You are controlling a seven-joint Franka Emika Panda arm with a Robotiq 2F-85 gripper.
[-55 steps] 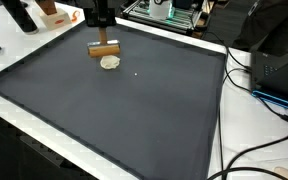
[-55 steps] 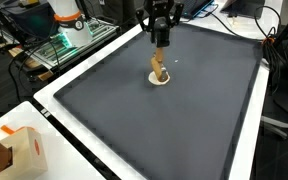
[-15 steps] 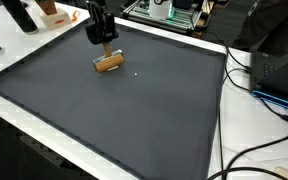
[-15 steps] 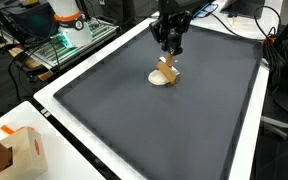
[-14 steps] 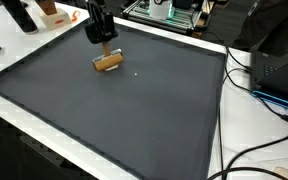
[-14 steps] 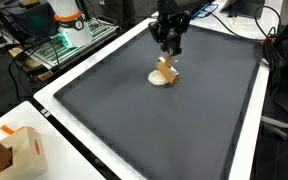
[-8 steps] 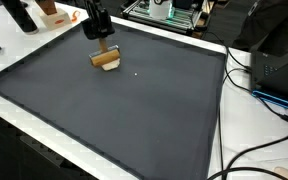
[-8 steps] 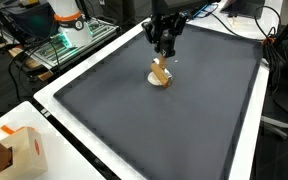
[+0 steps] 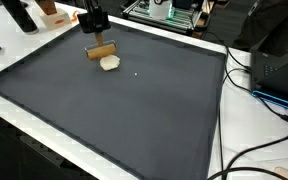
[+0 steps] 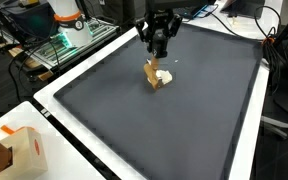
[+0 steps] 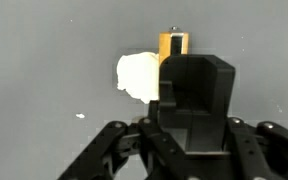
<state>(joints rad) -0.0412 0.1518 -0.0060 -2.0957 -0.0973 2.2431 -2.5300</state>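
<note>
Looking at dark grey mat covering most of white table, small orange-and-white box sitting off mat at a table corner. Seeing gripper hanging over far left part of mat, jaws clamping together on wooden roller, roller hanging low over mat, contact with mat hard to tell. Noting white lump lying on mat just beside roller, on its near right side, apparently touching it; showing in wrist view as lump left of roller, gripper body hiding roller's lower part.
</note>
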